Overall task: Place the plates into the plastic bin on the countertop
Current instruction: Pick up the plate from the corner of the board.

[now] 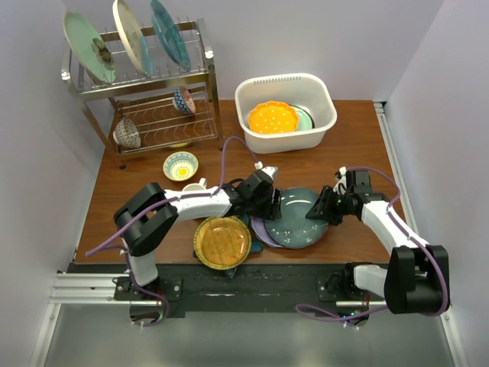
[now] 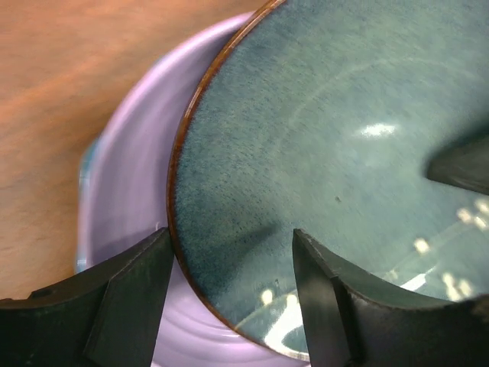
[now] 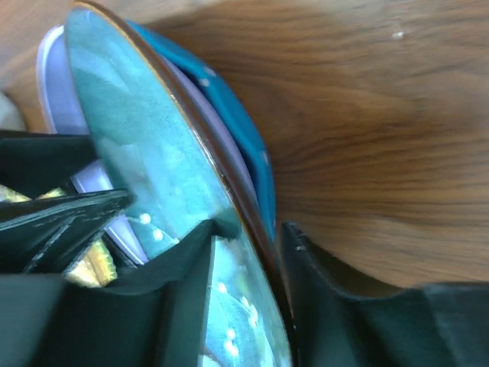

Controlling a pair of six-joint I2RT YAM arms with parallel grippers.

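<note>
Top external: dark teal round glazed plate [image 1: 298, 222] lies on the reddish-brown wood-grain table [image 1: 359, 153], near centre. It tops a small stack. The lavender plate [image 1: 260, 229] under it shows past its left rim. An amber ribbed plate [image 1: 221, 241] sits just left of the stack at the near edge.

Left hand [image 1: 273, 205] is at the teal plate's left rim and right hand [image 1: 319, 210] at its right rim, facing each other across it.

The white rectangular plastic bin [image 1: 290, 141] stands at the back of the table, well apart from both hands. It holds an orange dotted plate [image 1: 273, 118] over a mint one [image 1: 306, 118].

Left wrist: left hand [image 2: 233, 245] has its fingers well parted, nothing clamped. One finger is outside the teal plate's [image 2: 321, 153] brown rim, above the lavender plate [image 2: 130, 168]. The other is over the teal glaze.

Right wrist: teal plate [image 3: 137, 153] is seen edge-on and tilted, its rim running between the fingers of the right hand [image 3: 248, 233]. The fingers are partly open. One lies against the plate's face and the other stands a sliver off the rim, so no firm grip. Lavender plate [image 3: 53, 76] and a blue white-dotted plate [image 3: 241, 145] are beneath, the blue one lowest, on the wood.
</note>
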